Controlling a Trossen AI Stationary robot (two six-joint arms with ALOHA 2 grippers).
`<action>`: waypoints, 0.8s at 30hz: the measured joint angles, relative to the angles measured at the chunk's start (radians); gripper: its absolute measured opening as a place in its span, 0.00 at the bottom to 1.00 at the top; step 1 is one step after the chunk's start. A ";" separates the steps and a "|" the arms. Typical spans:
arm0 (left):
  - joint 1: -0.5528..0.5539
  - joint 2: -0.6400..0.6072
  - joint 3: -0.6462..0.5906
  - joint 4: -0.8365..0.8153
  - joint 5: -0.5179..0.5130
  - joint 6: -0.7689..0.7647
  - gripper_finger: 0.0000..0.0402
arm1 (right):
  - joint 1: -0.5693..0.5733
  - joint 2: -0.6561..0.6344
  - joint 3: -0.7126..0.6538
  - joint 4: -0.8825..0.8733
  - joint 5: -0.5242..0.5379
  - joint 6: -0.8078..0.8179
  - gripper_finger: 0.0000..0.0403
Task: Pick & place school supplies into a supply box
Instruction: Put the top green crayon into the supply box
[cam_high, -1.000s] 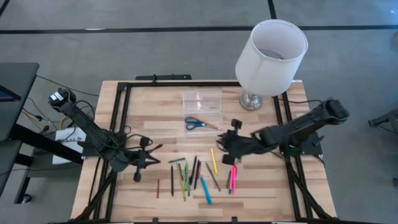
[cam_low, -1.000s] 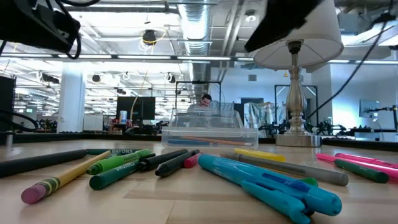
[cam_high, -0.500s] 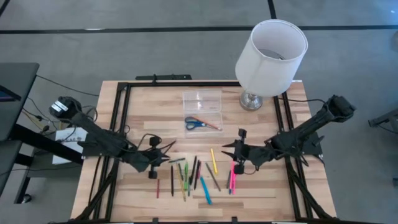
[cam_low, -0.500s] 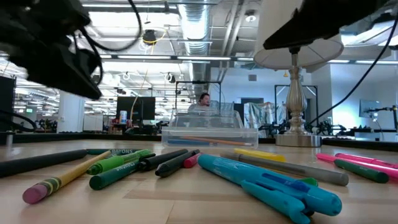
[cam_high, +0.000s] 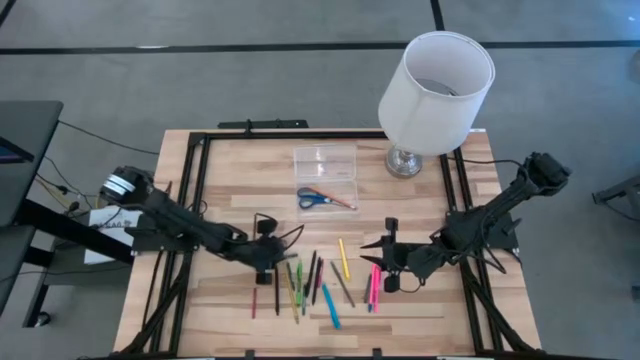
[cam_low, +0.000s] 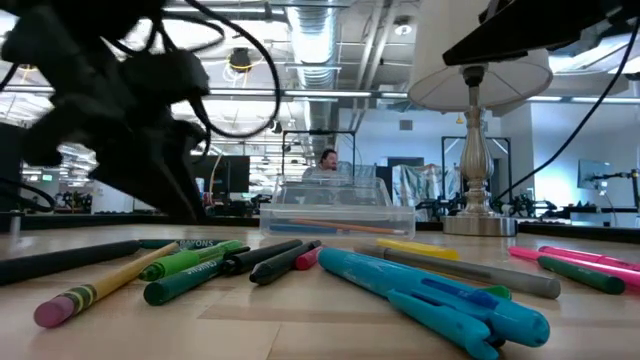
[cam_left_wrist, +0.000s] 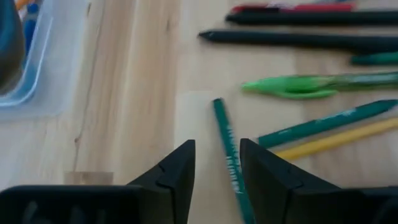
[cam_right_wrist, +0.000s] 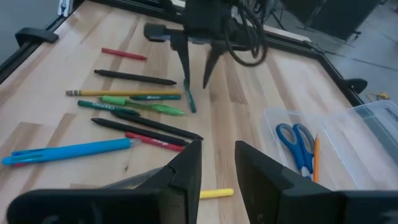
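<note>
Several pencils and pens (cam_high: 305, 280), pink markers (cam_high: 374, 288) and a blue pen (cam_high: 330, 305) lie flat on the wooden table. The clear supply box (cam_high: 325, 165) stands open behind them, and the blue-handled scissors (cam_high: 322, 198) lie in its near half. My left gripper (cam_left_wrist: 216, 146) is open and points down, its fingers on either side of a dark green pencil (cam_left_wrist: 225, 140) without touching it. My right gripper (cam_right_wrist: 217, 144) is open and hovers over the pink markers and a yellow pencil (cam_right_wrist: 214, 193).
A white lamp (cam_high: 435, 90) with a big shade stands at the table's far right, next to the box. A black frame (cam_high: 195, 180) runs along the table's edges. Bare wood lies between the pencils and the table's left edge.
My left gripper has gone toward the table's right edge, from the bare wood to the left end of the pencil row. My right gripper has gone toward the near edge, from beside the scissors to above the pink markers. No pencil or pen has moved.
</note>
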 joint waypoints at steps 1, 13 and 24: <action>0.011 0.012 0.011 -0.018 0.009 0.000 0.30 | 0.000 0.000 0.000 -0.001 0.000 0.000 0.23; 0.082 0.065 0.052 -0.058 0.157 0.017 0.28 | 0.000 0.000 -0.001 -0.020 -0.003 0.008 0.23; 0.137 0.064 0.056 -0.124 0.209 -0.084 0.28 | 0.000 0.000 -0.001 -0.020 -0.003 0.009 0.23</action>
